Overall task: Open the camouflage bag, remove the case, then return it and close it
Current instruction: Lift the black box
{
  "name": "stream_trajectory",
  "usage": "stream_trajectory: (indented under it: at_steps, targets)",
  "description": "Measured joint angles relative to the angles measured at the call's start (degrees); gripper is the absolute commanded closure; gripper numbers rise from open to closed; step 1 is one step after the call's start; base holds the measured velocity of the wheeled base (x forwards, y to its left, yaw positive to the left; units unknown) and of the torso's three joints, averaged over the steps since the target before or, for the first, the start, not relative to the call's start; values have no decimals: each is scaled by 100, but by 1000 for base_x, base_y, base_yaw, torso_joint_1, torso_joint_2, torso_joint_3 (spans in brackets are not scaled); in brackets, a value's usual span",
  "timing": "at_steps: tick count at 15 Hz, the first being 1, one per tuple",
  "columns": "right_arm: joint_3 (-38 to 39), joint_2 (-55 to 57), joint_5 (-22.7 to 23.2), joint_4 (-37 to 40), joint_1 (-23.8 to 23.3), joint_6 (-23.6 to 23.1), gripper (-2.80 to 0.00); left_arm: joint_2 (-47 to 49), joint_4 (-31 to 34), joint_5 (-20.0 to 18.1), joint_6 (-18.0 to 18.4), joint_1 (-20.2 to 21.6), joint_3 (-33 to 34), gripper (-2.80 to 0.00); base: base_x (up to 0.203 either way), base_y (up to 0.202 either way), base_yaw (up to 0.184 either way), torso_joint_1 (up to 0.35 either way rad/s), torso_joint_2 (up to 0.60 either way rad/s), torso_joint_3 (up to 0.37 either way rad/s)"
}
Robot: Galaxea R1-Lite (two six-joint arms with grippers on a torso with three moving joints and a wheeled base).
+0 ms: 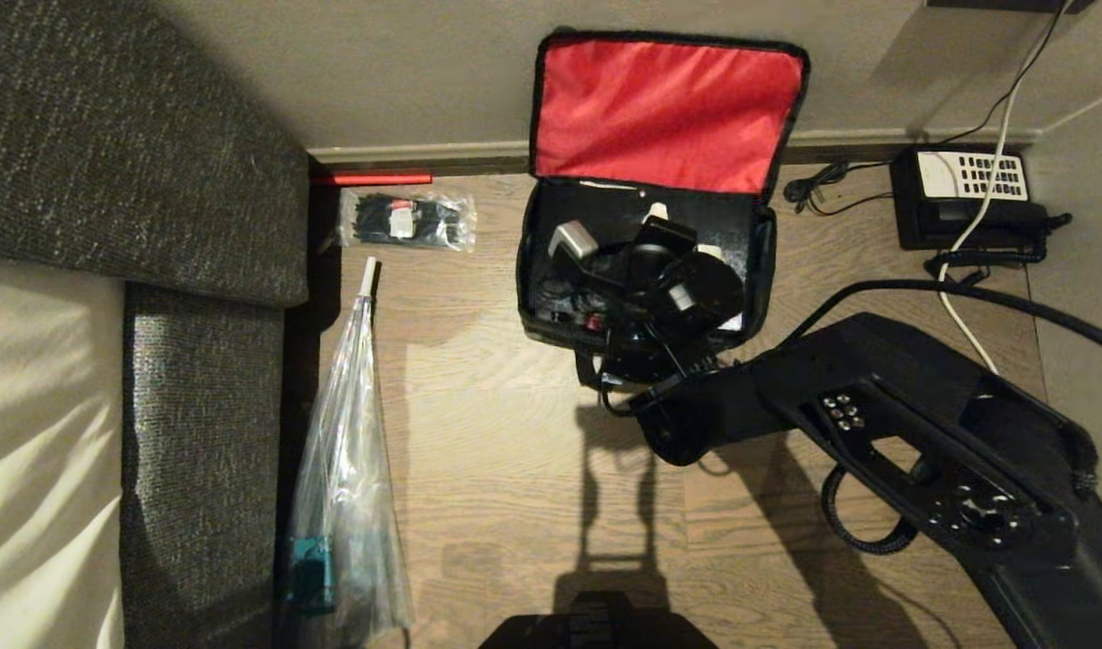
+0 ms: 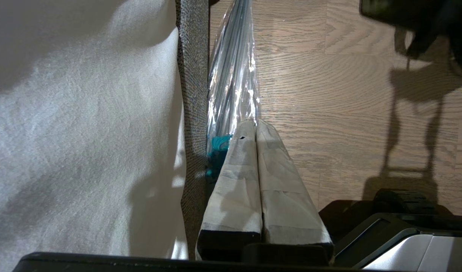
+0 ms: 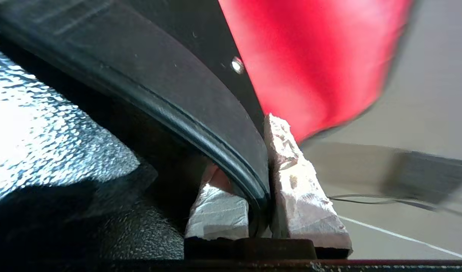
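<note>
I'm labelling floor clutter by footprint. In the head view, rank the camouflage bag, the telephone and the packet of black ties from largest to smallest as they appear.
1. camouflage bag, lid open.
2. telephone.
3. packet of black ties, only slightly smaller than the telephone.
All lie at a similar distance on the floor.

One bag [image 1: 668,108] is lying open on the floor, and one case [image 3: 200,109] is sitting inside it. One phone [image 1: 969,209] is resting by the wall. One packet of ties [image 1: 406,220] and one wrapped umbrella [image 1: 348,478] are lying near the sofa. Two grippers are showing: left [image 2: 255,124], right [image 3: 266,151].
</note>
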Motion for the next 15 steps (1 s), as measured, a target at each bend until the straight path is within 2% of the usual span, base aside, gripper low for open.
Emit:
stream_trajectory:
  at_steps: [5, 10, 15]
  targets:
    - [274, -500, 20, 10, 111, -72, 0, 0, 0, 2, 0, 0, 0, 0, 0, 0, 0, 0, 0, 0]
    - [337, -897, 27, 165, 417, -55, 0, 0, 0, 1, 4, 0, 0, 0, 0, 0, 0, 0, 0, 0]
    - [852, -750, 110, -15, 479, -37, 0, 0, 0, 0, 2, 0, 0, 0, 0, 0, 0, 0, 0, 0]
